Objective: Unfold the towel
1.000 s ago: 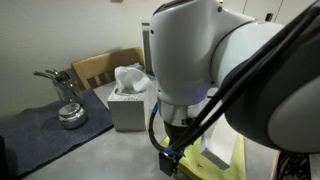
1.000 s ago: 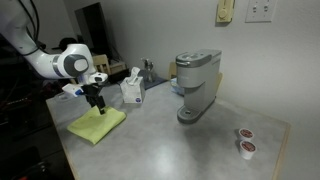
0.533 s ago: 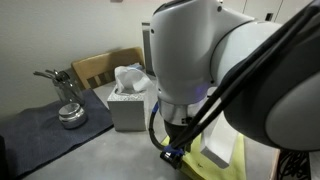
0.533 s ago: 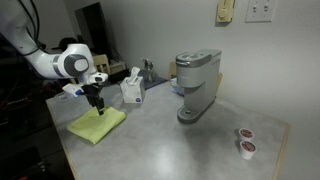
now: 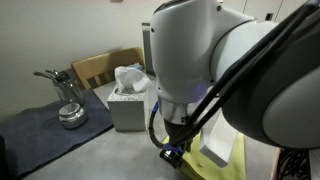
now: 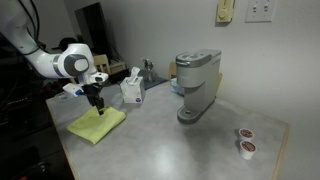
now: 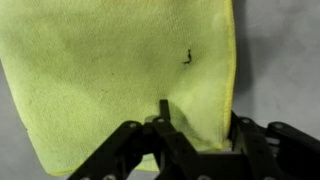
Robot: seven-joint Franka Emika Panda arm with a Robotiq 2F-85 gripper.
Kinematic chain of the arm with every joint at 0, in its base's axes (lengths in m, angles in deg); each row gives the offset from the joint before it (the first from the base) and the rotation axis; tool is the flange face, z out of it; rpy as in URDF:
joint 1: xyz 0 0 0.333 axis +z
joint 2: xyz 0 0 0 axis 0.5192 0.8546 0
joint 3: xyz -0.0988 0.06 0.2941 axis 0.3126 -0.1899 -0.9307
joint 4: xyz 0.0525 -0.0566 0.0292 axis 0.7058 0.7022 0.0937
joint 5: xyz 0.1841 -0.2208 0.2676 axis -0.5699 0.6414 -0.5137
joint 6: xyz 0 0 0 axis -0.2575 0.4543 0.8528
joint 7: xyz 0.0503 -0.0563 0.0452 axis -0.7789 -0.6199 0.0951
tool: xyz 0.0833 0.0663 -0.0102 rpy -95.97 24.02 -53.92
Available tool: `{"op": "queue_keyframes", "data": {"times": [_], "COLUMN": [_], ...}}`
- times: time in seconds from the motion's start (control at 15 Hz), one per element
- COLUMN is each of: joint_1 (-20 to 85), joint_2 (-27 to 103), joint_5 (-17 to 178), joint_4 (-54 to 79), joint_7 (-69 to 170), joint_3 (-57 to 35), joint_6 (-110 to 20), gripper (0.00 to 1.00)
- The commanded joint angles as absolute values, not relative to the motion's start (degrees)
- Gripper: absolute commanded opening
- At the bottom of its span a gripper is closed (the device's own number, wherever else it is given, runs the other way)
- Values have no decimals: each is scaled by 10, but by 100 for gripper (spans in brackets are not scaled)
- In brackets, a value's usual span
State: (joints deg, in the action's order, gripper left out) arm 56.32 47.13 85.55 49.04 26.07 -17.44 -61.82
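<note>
Where the grey surface [image 6: 170, 145] runs on past the tissue box [image 6: 131, 90], the towel [image 6: 97, 127] lies flat, near the box but not touching it; the claw [image 7: 197, 118] points straight down onto it; its two fingers are half open astride a strip of the towel by one edge.
</note>
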Motion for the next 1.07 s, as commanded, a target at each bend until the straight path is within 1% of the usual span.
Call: {"op": "queue_keyframes", "data": {"times": [0.0,0.13,0.2,0.27,0.33,0.4,0.47,0.53,0.6,0.67,0.73,0.87,1.0], "joint_1": [554,552,552,551,551,551,550,550,549,549,549,548,547], "joint_2": [448,445,443,440,438,438,437,437,438,438,439,440,442], "joint_5": [842,840,839,838,838,838,837,836,836,835,835,834,832], "joint_4": [504,505,505,506,506,505,505,505,505,505,504,505,505], "joint_7": [265,266,266,266,267,267,268,268,269,271,270,271,274], "joint_3": [-181,-182,-182,-183,-183,-183,-184,-184,-185,-186,-185,-187,-189], "joint_6": [-614,-616,-616,-616,-616,-616,-616,-616,-615,-615,-613,-614,-613], "gripper": [81,95,96,84,64,62,55,61,65,59,82,87,98]}}
